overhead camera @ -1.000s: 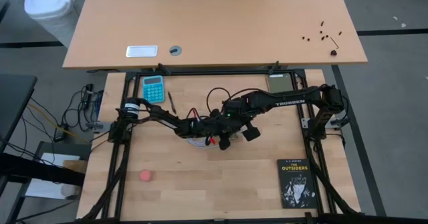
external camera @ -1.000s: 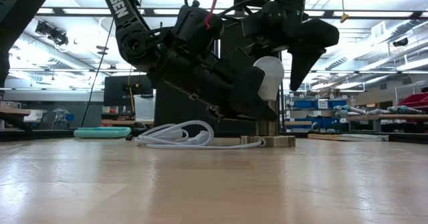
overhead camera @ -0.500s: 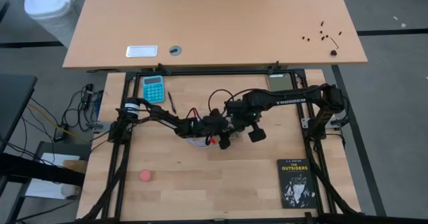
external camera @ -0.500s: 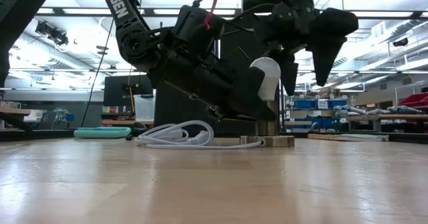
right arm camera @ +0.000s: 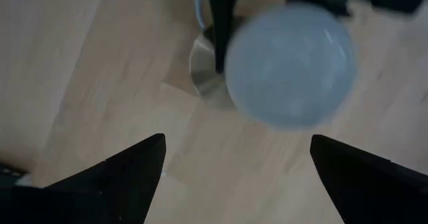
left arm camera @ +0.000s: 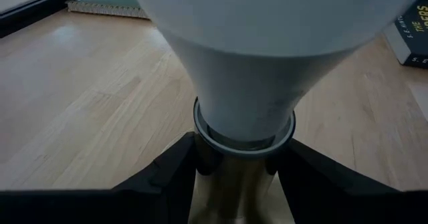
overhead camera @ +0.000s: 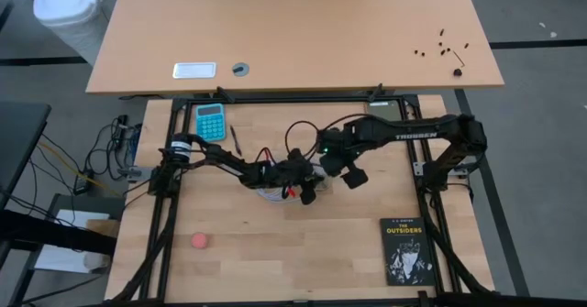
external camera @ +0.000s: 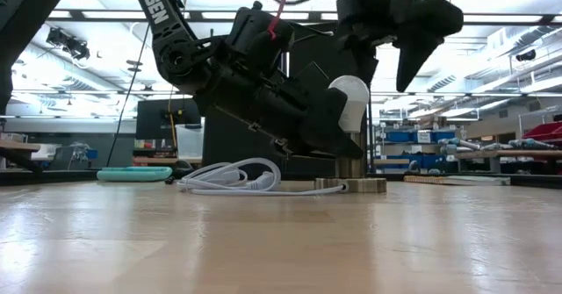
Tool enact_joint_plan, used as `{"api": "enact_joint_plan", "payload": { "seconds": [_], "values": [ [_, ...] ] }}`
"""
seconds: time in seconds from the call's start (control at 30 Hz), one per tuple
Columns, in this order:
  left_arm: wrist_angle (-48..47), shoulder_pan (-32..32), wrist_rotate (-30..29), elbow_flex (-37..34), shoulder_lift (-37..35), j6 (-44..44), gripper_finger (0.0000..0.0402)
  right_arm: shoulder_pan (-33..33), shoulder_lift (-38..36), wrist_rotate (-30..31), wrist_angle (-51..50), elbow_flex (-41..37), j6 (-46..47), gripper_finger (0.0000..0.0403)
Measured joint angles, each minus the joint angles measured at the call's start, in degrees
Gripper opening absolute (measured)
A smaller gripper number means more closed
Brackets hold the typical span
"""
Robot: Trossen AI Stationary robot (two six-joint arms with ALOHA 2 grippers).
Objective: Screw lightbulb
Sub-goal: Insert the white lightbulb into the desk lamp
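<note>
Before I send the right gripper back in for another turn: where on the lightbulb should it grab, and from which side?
Probably the round frosted dome of the lightbulb, from straight above. It stands upright in the socket, and the left gripper already clamps the socket neck below. The right gripper hovers open above, with the dome between its fingers in its wrist view.

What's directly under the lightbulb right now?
The lightbulb stands upright in a brass-coloured socket on a flat base on the table. The left gripper clamps that socket, jaws either side. The bulb's screw base is hidden inside.
</note>
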Motion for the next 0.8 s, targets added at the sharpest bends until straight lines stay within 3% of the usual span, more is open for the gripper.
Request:
{"api": "enact_joint_plan", "payload": {
  "seconds": [0.2,0.8],
  "values": [
    [0.1,0.1,2.4,0.0,0.0,1.4,0.0193,1.1,0.1,3.9,6.9,0.0,-5.4,0.038],
    [0.3,0.0,3.3,0.0,0.0,1.5,0.0193,2.5,3.6,1.4,8.5,0.2,-7.1,0.0383]
  ]
}}
